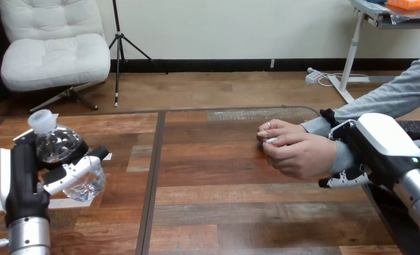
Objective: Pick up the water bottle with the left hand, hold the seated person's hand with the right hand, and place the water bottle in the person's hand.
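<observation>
Head view, read from left to right. At the lower left, the robot's left hand [22, 183] is gripping a clear plastic water bottle with a white cap [59, 146]. Its black-and-white fingers [72, 172] are curling round the bottle's body. The silver left forearm is rising almost straight up from the bottom edge, with the back of the hand facing left. The bottle is tilting, its cap pointing up and to the left. Its lower end is showing below the fingers, well clear of the brown wooden table [223, 212].

Right of centre, the person's two hands [295, 151] are lying one folded over the other above the boards, well apart from the bottle. A grey sleeve [399, 95] is reaching in from the right edge.

At the far right, the robot's right hand [383, 141] is wrapping round the person's wrist [341, 156]. Its fingers are lying over the cuff, and its thumb is showing beneath (the palm is concealed by the white shell). The right forearm is running off at the lower right corner.
</observation>
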Controlling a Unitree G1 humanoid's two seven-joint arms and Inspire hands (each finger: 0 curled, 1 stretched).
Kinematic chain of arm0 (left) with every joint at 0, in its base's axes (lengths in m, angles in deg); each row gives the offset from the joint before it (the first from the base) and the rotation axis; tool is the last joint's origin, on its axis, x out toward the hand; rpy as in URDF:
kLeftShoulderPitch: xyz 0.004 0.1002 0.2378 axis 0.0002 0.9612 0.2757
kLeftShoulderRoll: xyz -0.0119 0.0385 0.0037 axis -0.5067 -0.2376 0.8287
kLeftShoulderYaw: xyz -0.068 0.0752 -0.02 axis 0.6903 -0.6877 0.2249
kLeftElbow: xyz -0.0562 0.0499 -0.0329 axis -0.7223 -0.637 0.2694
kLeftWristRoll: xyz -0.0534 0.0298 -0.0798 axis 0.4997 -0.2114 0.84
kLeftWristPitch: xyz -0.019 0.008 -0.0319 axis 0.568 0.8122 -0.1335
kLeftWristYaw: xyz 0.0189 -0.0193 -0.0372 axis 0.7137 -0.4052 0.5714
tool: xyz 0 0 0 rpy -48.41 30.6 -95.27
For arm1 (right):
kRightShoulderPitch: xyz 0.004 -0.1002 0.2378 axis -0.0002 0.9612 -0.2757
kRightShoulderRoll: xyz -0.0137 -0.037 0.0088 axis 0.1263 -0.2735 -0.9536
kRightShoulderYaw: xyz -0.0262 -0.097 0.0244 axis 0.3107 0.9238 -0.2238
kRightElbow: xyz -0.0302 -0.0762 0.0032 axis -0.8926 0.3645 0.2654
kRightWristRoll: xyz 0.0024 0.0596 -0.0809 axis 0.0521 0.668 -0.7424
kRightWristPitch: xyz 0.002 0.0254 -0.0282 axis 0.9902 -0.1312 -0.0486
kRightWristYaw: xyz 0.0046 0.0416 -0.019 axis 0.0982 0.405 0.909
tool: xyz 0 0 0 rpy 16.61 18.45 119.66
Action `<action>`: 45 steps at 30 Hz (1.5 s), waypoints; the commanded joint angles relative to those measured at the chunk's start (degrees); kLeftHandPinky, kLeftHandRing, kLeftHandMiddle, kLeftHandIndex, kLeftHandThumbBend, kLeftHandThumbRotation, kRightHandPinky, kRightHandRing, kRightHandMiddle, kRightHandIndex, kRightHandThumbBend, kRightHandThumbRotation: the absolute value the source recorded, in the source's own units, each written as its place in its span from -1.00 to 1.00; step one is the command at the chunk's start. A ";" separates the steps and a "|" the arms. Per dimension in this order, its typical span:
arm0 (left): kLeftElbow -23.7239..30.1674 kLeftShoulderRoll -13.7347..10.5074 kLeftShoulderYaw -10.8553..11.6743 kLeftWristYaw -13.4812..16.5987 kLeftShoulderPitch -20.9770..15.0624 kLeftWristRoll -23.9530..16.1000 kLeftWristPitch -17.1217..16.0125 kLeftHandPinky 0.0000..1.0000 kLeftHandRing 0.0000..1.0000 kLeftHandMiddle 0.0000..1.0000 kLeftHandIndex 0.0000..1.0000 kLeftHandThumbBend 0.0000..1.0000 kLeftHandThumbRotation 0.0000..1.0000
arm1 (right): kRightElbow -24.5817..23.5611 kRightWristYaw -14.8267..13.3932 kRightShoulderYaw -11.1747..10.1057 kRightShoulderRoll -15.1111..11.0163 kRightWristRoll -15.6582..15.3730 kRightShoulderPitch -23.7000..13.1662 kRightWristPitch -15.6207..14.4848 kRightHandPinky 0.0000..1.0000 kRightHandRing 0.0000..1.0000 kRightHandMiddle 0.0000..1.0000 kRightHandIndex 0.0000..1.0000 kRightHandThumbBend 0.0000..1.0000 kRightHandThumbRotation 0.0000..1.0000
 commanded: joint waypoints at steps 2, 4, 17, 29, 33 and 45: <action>4.47 0.53 -0.59 0.49 -2.21 -1.28 -0.82 -0.50 -0.41 -0.31 -0.26 0.42 -1.00 | 1.78 -3.74 0.19 0.86 -0.76 -5.71 1.53 -0.70 -0.60 -0.48 -0.47 0.74 -1.00; 4.44 0.56 -0.63 0.51 -2.25 -1.66 -0.99 -0.50 -0.41 -0.31 -0.26 0.42 -1.00 | 2.12 -4.11 0.36 1.00 -1.08 -5.91 1.61 -0.70 -0.60 -0.48 -0.46 0.74 -1.00; 3.24 0.76 -0.56 0.56 -3.03 -2.94 -2.84 -0.52 -0.43 -0.33 -0.28 0.43 -1.00 | 3.35 -7.51 1.95 1.33 -3.09 -6.76 2.14 -0.68 -0.58 -0.47 -0.46 0.75 -1.00; 3.68 1.22 -0.83 0.40 -3.16 -3.03 -2.58 -0.52 -0.43 -0.33 -0.28 0.44 -1.00 | 4.94 -9.54 2.81 2.40 -4.09 -7.38 1.65 -0.64 -0.55 -0.45 -0.44 0.75 -1.00; 3.54 1.24 -0.95 0.39 -3.28 -3.21 -2.77 -0.51 -0.42 -0.33 -0.28 0.45 -1.00 | 5.13 -9.23 2.79 2.82 -4.05 -7.48 1.09 -0.63 -0.54 -0.44 -0.43 0.76 -1.00; 3.85 1.58 -1.51 -0.29 -3.62 -2.93 -2.56 -0.52 -0.42 -0.34 -0.29 0.43 -1.00 | 6.71 -9.95 3.64 3.67 -3.53 -8.12 3.20 -0.63 -0.54 -0.44 -0.42 0.77 -1.00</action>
